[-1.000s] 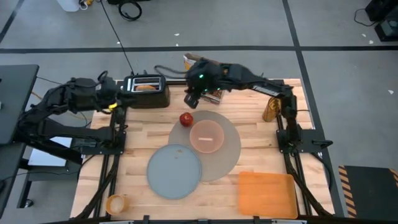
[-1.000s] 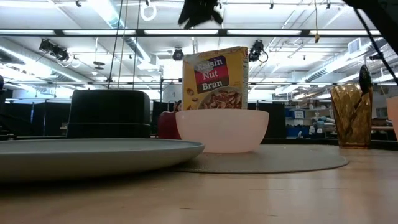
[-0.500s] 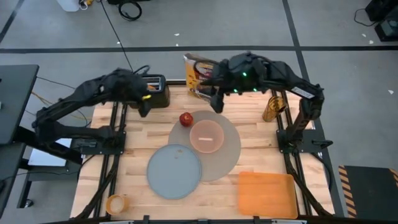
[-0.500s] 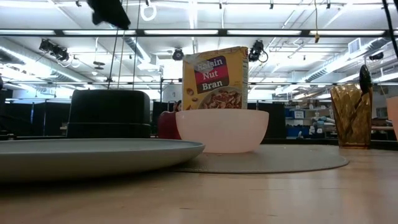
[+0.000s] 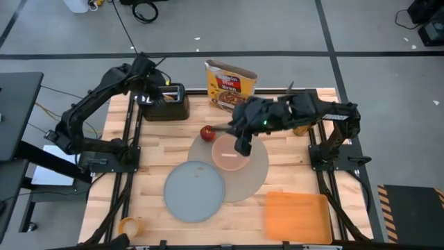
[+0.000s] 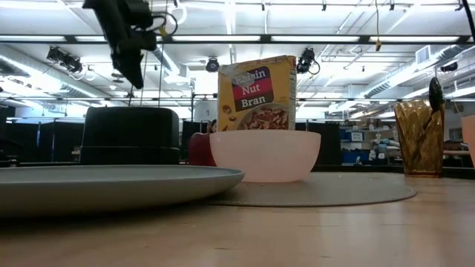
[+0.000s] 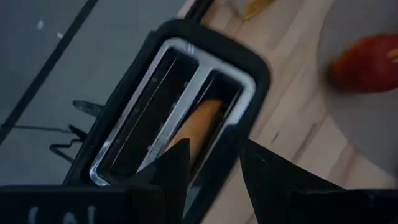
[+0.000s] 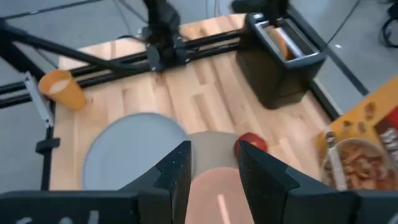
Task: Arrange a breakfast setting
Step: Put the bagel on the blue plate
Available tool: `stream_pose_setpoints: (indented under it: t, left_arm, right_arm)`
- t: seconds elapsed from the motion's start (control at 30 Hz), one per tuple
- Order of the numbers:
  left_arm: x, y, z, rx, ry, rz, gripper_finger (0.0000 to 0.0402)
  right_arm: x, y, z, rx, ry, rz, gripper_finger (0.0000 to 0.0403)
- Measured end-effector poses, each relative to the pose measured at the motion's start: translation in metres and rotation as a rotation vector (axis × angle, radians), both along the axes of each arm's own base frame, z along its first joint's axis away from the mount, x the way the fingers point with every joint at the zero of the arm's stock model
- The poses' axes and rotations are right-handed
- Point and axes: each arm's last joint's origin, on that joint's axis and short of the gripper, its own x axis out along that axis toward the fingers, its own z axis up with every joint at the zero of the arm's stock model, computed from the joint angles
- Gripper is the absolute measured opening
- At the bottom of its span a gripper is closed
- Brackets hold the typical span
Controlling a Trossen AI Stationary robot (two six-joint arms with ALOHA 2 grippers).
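A bagel (image 7: 199, 124) stands on edge in one slot of the black toaster (image 5: 166, 104) at the table's far left. My left gripper (image 7: 214, 165) hangs open just above that slot, tipped steeply down, clear of the toaster top in the low view (image 6: 135, 74). On the taupe mat (image 5: 260, 167) sit the pink bowl (image 5: 229, 154) and red apple (image 5: 207, 132). The grey plate (image 5: 194, 191) overlaps the mat's near left. My right gripper (image 8: 213, 165) hovers open over the bowl. The orange cup (image 5: 129, 226) stands at the near left corner. The spoon (image 6: 435, 95) stands in an amber glass.
A Raisin Nut Bran box (image 5: 229, 85) stands at the far edge behind the mat. The amber glass (image 6: 419, 137) is at the far right, partly under my right arm. A flat orange board (image 5: 297, 217) lies at the near right. Bare wood shows between plate and cup.
My left gripper has swung from the table's left edge toward the toaster and come down over its slots, tipping downward. My right gripper has moved from beside the toaster toward the right, then toward the near edge, to a place above the bowl. Nothing on the table has moved.
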Motion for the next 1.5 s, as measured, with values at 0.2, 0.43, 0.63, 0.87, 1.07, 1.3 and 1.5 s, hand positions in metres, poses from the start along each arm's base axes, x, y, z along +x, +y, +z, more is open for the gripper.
stream_pose_setpoints:
  t: [0.2, 0.43, 0.63, 0.87, 1.07, 1.3, 1.5]
  left_arm:
    - [0.002, 0.012, -0.014, -0.028, 0.092, -0.084, 0.0142]
    - [0.005, 0.024, -0.031, -0.048, 0.238, -0.101, 0.0142]
    - [0.008, 0.036, -0.044, -0.049, 0.32, -0.088, 0.0142]
    - [0.008, 0.036, -0.045, -0.04, 0.353, -0.169, 0.0141]
    - [0.009, 0.035, -0.045, -0.026, 0.371, -0.282, 0.0103]
    - [0.01, 0.036, -0.045, -0.022, 0.357, -0.316, 0.0032]
    - [0.01, 0.034, -0.044, -0.02, 0.36, -0.275, 0.0029]
  right_arm:
    - [0.009, 0.011, -0.028, -0.004, 0.078, -0.014, 0.0137]
    - [0.016, 0.014, -0.043, -0.008, 0.103, -0.009, 0.0137]
    - [0.015, 0.01, -0.044, -0.044, 0.123, 0.01, 0.0137]
    - [0.014, 0.0, -0.045, -0.079, 0.16, 0.013, 0.0137]
    - [0.014, -0.006, -0.045, -0.116, 0.173, 0.033, 0.0137]
    - [0.009, -0.01, -0.041, -0.133, 0.179, 0.041, 0.0137]
    - [0.004, -0.013, -0.038, -0.155, 0.188, 0.052, 0.0137]
